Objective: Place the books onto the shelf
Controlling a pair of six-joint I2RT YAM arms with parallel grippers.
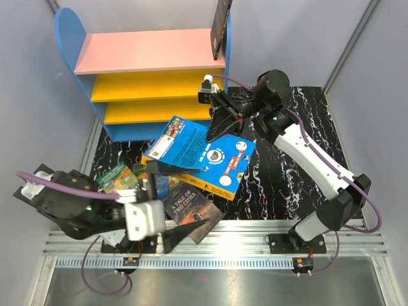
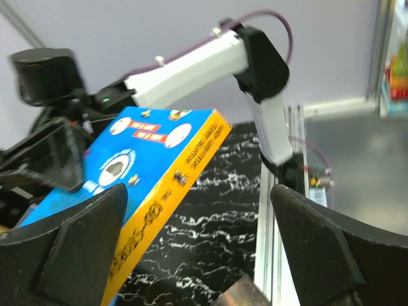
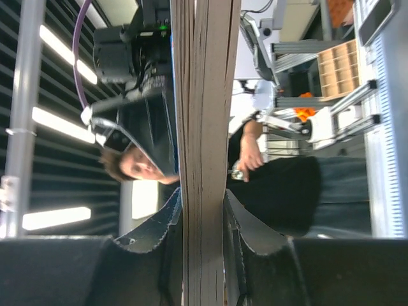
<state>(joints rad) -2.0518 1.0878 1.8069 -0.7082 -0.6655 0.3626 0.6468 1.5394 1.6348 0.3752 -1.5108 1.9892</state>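
Overhead, right gripper [image 1: 221, 127] clamps blue book [image 1: 194, 148] by edge, raised above other books [image 1: 191, 207], likely for shelf [image 1: 153, 70]; left gripper [image 1: 167, 210] spread wide over them. Left wrist: yellow spine [image 2: 162, 197] tilted beyond parted fingers [image 2: 76, 245]. Right wrist: page edges [image 3: 205, 127] pinched.
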